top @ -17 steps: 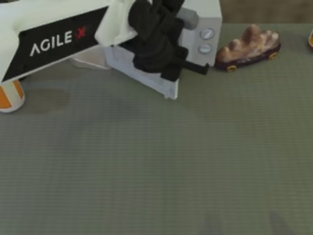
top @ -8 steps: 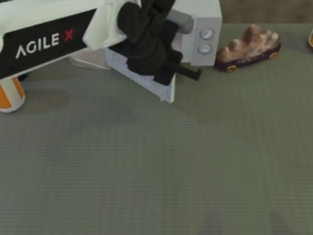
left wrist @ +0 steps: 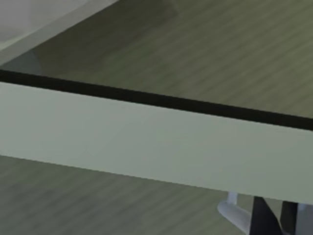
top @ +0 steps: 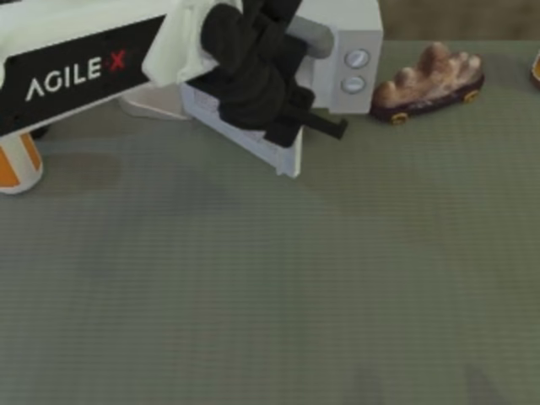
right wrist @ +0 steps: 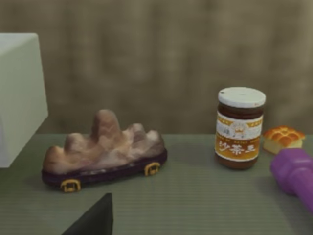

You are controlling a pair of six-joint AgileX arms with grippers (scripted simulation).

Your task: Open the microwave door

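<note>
The white microwave (top: pixel 354 34) stands at the table's back, two round knobs (top: pixel 356 59) on its right front strip. The microwave door (top: pixel 253 143) stands partly swung out, hinged at its left, its free end pointing toward the table's middle. My left gripper (top: pixel 316 122) is at that free end, shut on the door's grey handle (left wrist: pixel 234 215). In the left wrist view the door's white edge (left wrist: pixel 146 142) crosses the whole picture. My right gripper (right wrist: pixel 100 220) is out of the top view and shows only as a dark tip; the microwave's side (right wrist: pixel 19 93) is there too.
A rock ornament on a dark wheeled stand (top: pixel 429 80) sits just right of the microwave. An orange and white can (top: pixel 15 164) stands at the left edge. Farther right are a brown jar (right wrist: pixel 239 127), a bread roll (right wrist: pixel 283 138) and a purple object (right wrist: pixel 296 176).
My left gripper drew back toward the left with the door, whose free end swung a little farther out. Over the last half second almost nothing moved.
</note>
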